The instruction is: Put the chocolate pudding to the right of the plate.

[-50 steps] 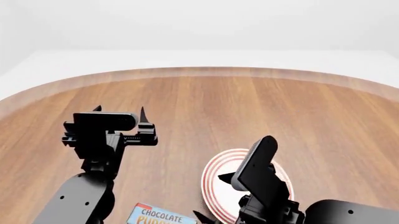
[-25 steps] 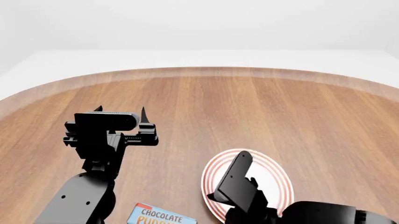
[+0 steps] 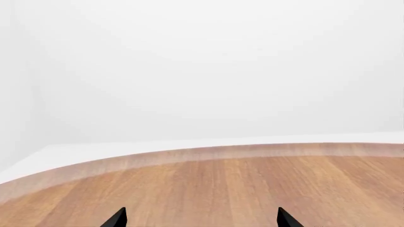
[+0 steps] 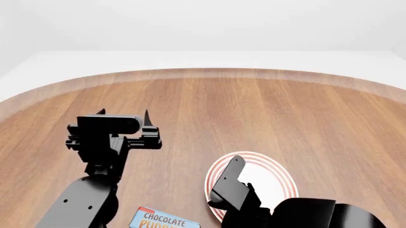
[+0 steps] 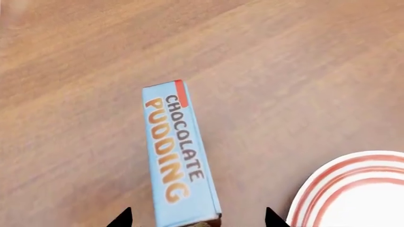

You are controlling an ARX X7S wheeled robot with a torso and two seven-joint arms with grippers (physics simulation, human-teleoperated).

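Hovering over the pudding carton (image 5: 179,156), my right gripper (image 5: 197,218) stood open beside the plate (image 5: 353,189); left gripper (image 3: 200,218) open, raised; carton cut off in head view.

Count: one chocolate pudding (image 5: 179,156) carton, just left of the plate (image 4: 279,183). One plate, red-ringed. Two grippers: left gripper (image 4: 122,113) up-table from the plate, right gripper (image 5: 197,218) beside its left rim. One wooden table (image 4: 254,109).
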